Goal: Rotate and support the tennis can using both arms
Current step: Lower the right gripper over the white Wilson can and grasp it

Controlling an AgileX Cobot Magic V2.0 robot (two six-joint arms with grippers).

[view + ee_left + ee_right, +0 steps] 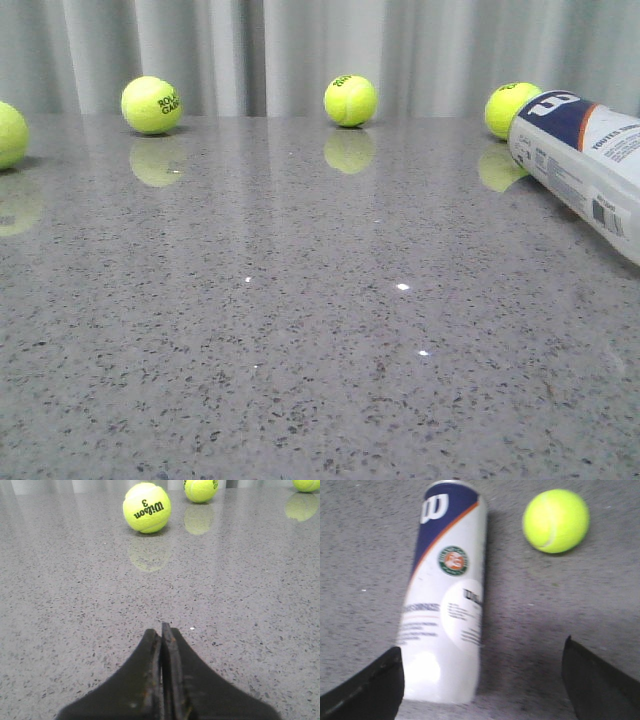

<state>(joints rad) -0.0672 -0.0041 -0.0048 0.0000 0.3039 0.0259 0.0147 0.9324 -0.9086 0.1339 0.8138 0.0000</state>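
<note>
The tennis can (585, 165) lies on its side at the far right of the grey table, its navy and orange end toward the curtain and its other end cut off by the frame edge. In the right wrist view the tennis can (445, 600) lies lengthwise, its near end just inside one finger of my right gripper (482, 672), which is open and holds nothing. My left gripper (162, 635) is shut and empty, low over bare table. Neither arm shows in the front view.
Several yellow-green tennis balls sit along the back by the curtain: one (151, 104), one (350, 100), one (511, 108) right beside the can's end, one (8, 133) at the left edge. A Wilson ball (146, 507) lies ahead of the left gripper.
</note>
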